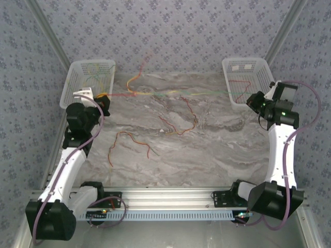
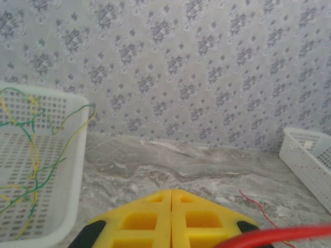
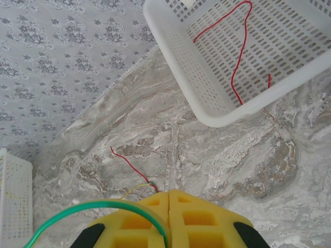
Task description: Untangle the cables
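Note:
A thin strand of cables (image 1: 176,93), yellow, green and red, runs taut across the back of the marble table between my two grippers. My left gripper (image 1: 105,100) is beside the left basket, its yellow jaws (image 2: 171,191) pressed together. A blurred red cable (image 2: 279,234) crosses close in front of them. The jaws of my right gripper (image 1: 252,101) (image 3: 168,192) are shut, and a green cable (image 3: 103,205) loops into the seam between them. Red and yellow ends (image 3: 135,173) lie on the table well below the tip. More loose red and yellow cables (image 1: 178,123) lie mid-table.
The left white basket (image 1: 77,77) holds green and yellow wires (image 2: 32,150). The right white basket (image 1: 258,67) holds a red wire (image 3: 241,49). Another red-yellow wire (image 1: 129,140) lies nearer the left arm. Patterned walls close in the table at the back and sides.

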